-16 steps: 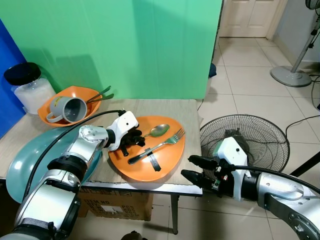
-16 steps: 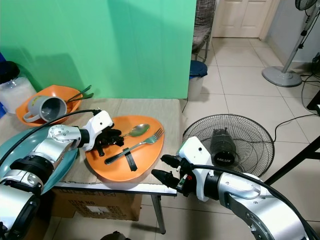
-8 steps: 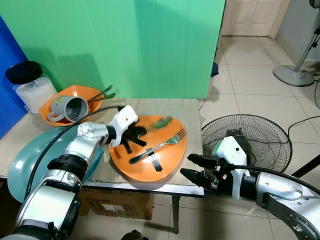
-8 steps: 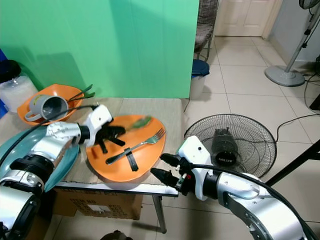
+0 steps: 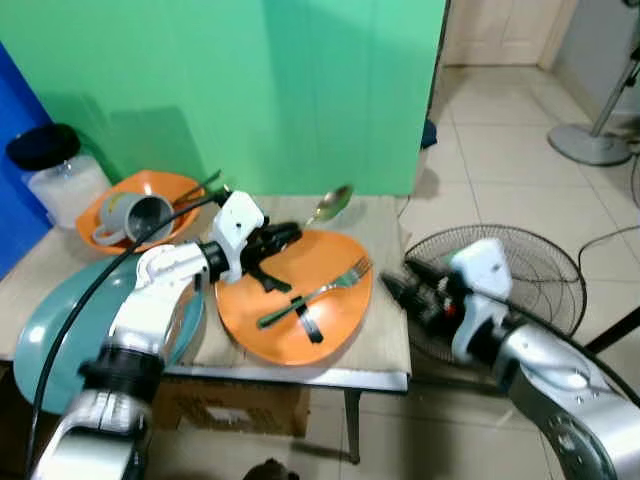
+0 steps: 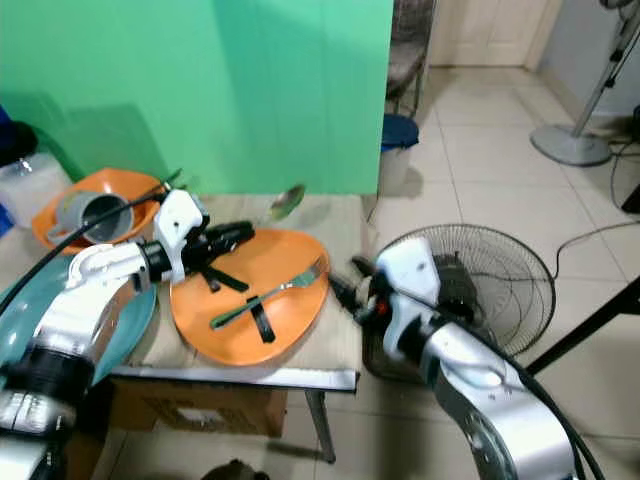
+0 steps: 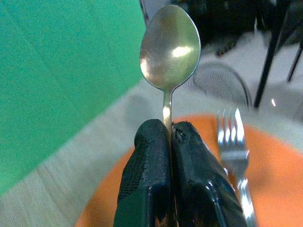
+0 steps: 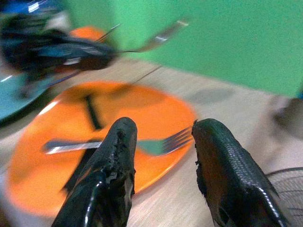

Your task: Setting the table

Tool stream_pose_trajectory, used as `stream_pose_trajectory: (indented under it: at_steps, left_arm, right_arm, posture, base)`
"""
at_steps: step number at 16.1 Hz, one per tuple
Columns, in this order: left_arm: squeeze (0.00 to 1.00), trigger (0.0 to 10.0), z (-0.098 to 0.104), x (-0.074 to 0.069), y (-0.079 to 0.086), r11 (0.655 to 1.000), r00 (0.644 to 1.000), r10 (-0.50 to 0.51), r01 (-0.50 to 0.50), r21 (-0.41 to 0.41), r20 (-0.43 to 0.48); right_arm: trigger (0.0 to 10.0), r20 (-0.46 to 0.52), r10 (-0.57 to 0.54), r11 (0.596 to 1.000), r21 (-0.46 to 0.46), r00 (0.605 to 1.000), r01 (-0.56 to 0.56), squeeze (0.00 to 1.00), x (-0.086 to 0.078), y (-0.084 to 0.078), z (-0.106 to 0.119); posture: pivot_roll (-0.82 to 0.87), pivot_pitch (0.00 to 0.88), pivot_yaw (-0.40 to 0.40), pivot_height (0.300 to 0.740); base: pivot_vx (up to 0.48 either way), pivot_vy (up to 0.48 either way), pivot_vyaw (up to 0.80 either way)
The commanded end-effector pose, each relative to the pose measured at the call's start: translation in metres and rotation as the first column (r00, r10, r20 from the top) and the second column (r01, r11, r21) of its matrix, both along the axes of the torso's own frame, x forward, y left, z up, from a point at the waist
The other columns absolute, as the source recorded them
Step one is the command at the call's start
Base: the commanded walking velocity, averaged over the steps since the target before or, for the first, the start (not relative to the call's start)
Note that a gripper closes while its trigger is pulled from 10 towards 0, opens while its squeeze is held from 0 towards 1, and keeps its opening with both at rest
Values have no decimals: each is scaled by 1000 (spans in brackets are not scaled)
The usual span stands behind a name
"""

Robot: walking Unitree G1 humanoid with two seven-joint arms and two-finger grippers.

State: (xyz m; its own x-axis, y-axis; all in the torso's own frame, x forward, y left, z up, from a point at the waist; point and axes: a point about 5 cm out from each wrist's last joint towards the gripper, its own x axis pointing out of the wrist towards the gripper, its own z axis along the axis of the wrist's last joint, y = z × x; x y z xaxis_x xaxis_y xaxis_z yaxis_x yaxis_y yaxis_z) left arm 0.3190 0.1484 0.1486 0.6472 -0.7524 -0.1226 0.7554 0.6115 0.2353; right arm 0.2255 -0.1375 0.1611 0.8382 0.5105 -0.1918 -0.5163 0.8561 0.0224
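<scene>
My left gripper [image 5: 283, 237] is shut on the handle of a silver spoon [image 5: 328, 204], lifted above the far edge of the orange plate [image 5: 320, 320]; in the left wrist view the spoon [image 7: 170, 47] stands up from between the fingers [image 7: 147, 179]. A fork [image 5: 320, 291] lies across the plate. My right gripper [image 5: 400, 287] is open with nothing in it, at the table's right edge just beside the plate; in the right wrist view its fingers [image 8: 113, 165] frame the fork [image 8: 161, 142].
An orange bowl [image 5: 110, 205] with a grey mug [image 5: 130, 215] and dark utensils stands at the back left. A white jar with a black lid [image 5: 50, 170] is behind it. A teal plate [image 5: 50, 330] lies front left. A floor fan [image 5: 540, 270] rests right of the table.
My left gripper has lifted the spoon off the orange plate, up and toward the back. My right gripper shifted a little beside the plate.
</scene>
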Motion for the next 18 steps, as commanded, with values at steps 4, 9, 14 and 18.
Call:
stream_pose_trajectory:
  at_steps: [4,9,14,18]
  left_arm:
    - [0,0,21,-33,-17,989,987,108,-94,-114,121]
    - [0,10000,21,-57,-40,967,966,222,-200,-158,133]
    - [0,10000,15,-62,-43,947,945,306,-290,-136,118]
    - [0,10000,14,-63,-43,938,933,339,-326,-116,120]
  right_arm:
    - [10000,17,-148,987,62,989,146,0,1,1,-4]
    - [10000,8,-305,952,35,952,305,0,2,1,-14]
    - [10000,55,-430,903,37,901,428,0,1,-14,-9]
    - [10000,74,-455,891,32,888,454,0,0,-15,-7]
  posture:
    - [65,0,91,740]
    - [78,0,88,740]
    - [59,0,99,740]
    - [56,0,103,740]
  base:
    - [0,0,0]
    - [0,0,-160]
    - [0,0,0]
    - [0,0,-400]
